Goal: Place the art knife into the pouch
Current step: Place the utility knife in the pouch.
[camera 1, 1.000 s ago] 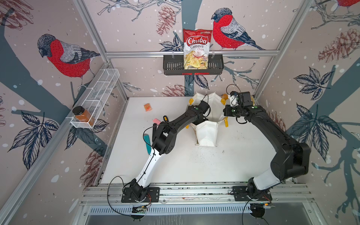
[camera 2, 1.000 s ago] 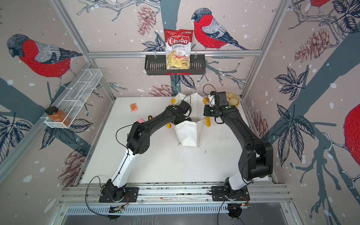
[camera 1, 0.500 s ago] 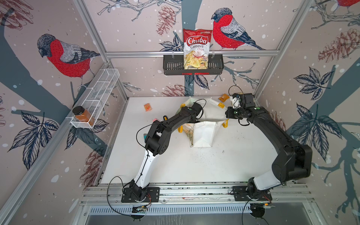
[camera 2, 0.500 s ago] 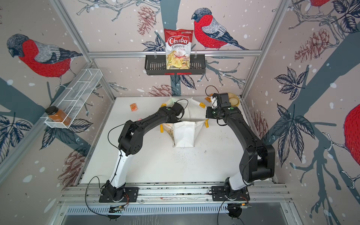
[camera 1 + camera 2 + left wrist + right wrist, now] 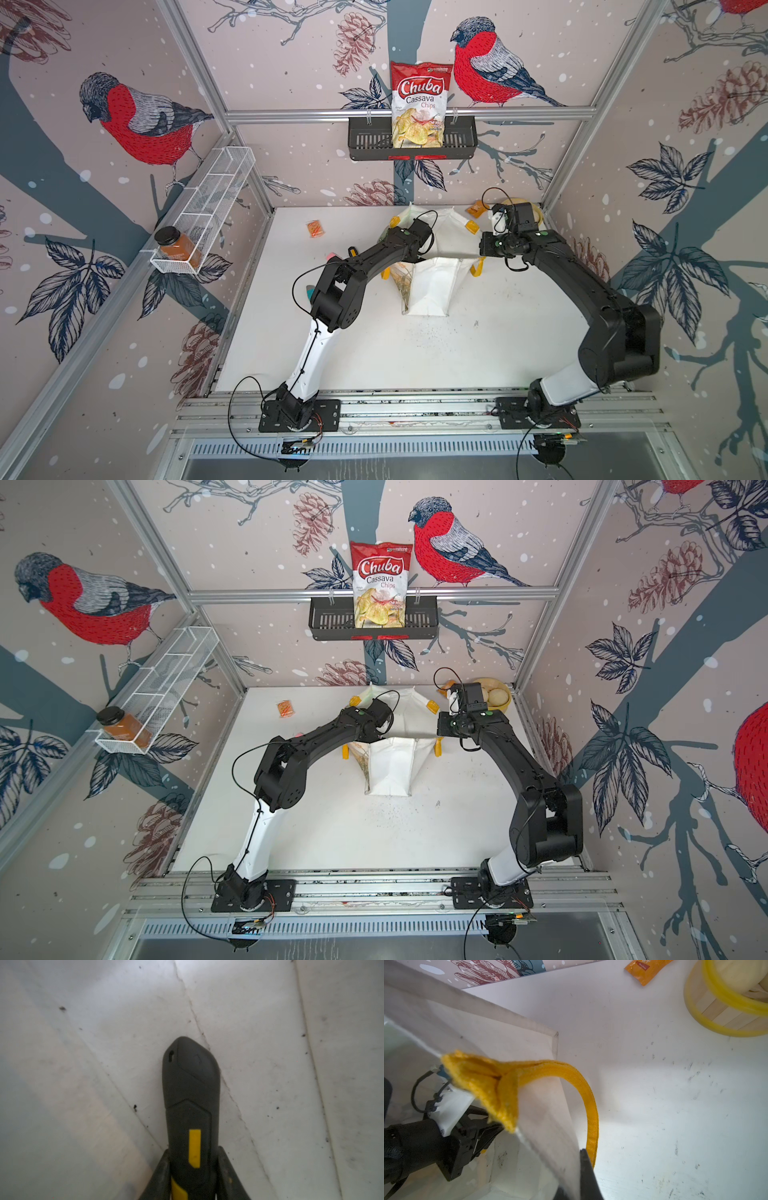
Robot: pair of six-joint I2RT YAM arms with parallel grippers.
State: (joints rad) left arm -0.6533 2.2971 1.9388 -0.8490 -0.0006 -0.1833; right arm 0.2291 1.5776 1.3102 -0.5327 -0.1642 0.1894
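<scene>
Reopening since earlier, white fabric tote pouch (image 5: 432, 286) is surrounding left pincer (image 5: 193, 1153) grasping black-and-yellow art knife (image 5: 191, 1076), pointing straight ahead of it; right pincer (image 5: 485, 248) is clenching its rim

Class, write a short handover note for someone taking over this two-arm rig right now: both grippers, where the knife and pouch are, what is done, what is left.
Left gripper: shut on the art knife, reaching inside the pouch through its open mouth.
Right gripper: shut on the pouch's rim beside a yellow handle, holding the mouth open.
Pouch: on the white table, toward the back.
Done: knife picked up and brought inside the pouch, not yet released.
Left: open the left gripper to drop the knife, draw that arm out, then probably let go of the rim.
</scene>
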